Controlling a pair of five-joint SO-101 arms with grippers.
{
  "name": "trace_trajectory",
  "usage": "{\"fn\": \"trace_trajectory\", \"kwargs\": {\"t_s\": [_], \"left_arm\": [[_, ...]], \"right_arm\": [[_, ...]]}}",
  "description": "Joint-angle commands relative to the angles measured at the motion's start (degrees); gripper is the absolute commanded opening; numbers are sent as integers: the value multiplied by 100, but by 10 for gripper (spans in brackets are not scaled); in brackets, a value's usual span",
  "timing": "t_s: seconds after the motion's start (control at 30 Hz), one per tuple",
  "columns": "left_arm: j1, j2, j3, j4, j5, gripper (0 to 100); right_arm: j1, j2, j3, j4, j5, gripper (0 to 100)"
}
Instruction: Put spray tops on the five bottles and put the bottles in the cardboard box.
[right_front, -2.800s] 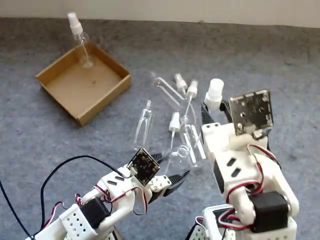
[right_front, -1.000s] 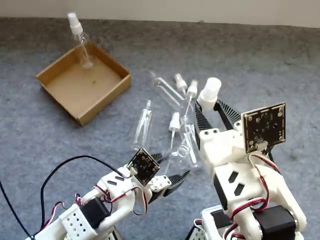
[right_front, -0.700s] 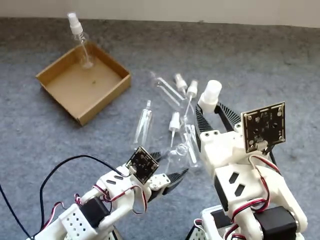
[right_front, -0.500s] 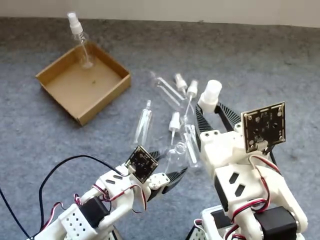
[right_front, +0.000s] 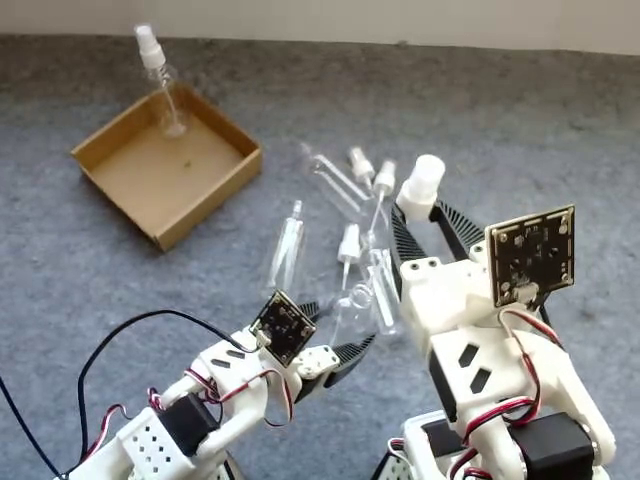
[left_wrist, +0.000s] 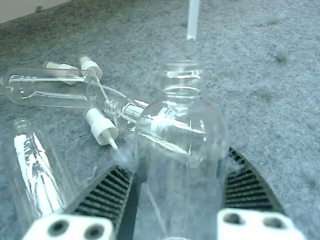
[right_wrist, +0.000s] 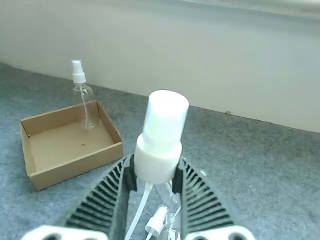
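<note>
My left gripper (left_wrist: 177, 167) is shut on a clear, topless bottle (left_wrist: 180, 145), held neck-up just above the carpet; in the high view this bottle (right_front: 355, 300) sits ahead of the left gripper (right_front: 335, 345). My right gripper (right_wrist: 156, 167) is shut on a white spray top (right_wrist: 160, 135) whose tube hangs down. From above, the spray top (right_front: 422, 182) in the right gripper (right_front: 418, 212) is raised beyond and to the right of the held bottle. The tube's tip (left_wrist: 192, 20) hangs above the bottle's mouth. The cardboard box (right_front: 100, 150) lies at the far left with one capped bottle (right_front: 160, 85) standing in its far corner.
Loose on the grey carpet between the arms and the box lie a bottle (right_front: 285, 255), another bottle (right_front: 335, 180), a third bottle (right_front: 385, 285) and spray tops (right_front: 360, 165), (right_front: 348, 243). A pale wall (right_wrist: 225, 60) runs along the far side.
The right wrist has tilted back and its spray top has shifted slightly left, toward the held bottle. The left gripper has edged a little with its bottle.
</note>
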Motion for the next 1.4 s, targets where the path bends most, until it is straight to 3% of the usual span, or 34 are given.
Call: {"fn": "trace_trajectory", "kwargs": {"t_s": [0.0,0.53,1.2,1.37], "left_arm": [[-22,-84,66,-167,-53,50],[-66,-84,31,-167,-53,50],[-75,-84,154,-1521,-53,50],[-259,-84,154,-1556,-53,50]], "right_arm": [[-48,13,-251,-198,-9,6],[-48,4,470,-382,-9,6],[-92,4,1174,-189,-53,6],[-426,4,1121,382,-26,6]]}}
